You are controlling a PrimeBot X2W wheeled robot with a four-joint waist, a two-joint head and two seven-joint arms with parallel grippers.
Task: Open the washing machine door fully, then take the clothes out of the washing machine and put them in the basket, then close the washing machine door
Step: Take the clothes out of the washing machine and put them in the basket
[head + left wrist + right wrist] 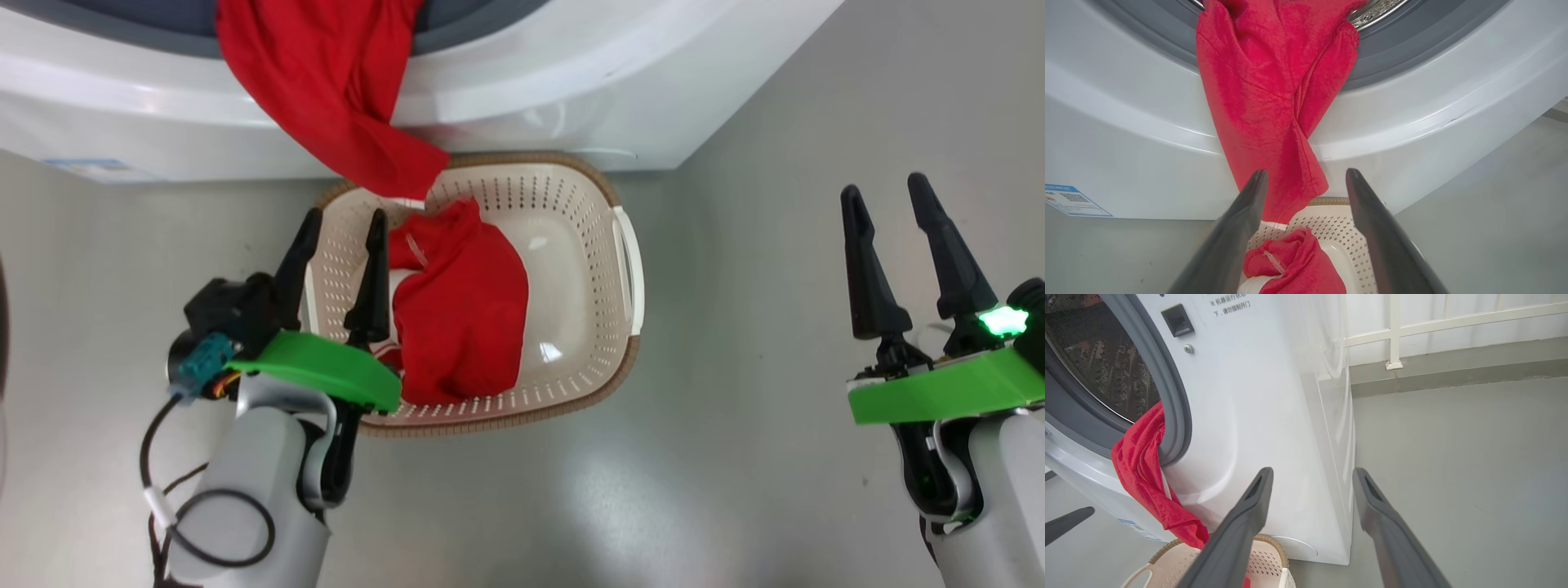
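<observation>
Clothes (326, 90) of soft, bright red fabric sit in two places: one garment droops from the washing machine (571, 73) mouth down its glossy white front toward the far rim of the basket (571, 212), another lies crumpled in the left half of that cream, perforated plastic tub. Light and limp, the hanging piece should pull free easily if pinched at its bunched lower fold. Over the basket's left edge hovers the left gripper (344, 216), with the right gripper (883, 186) well off to the right, both spread wide and holding nothing
</observation>
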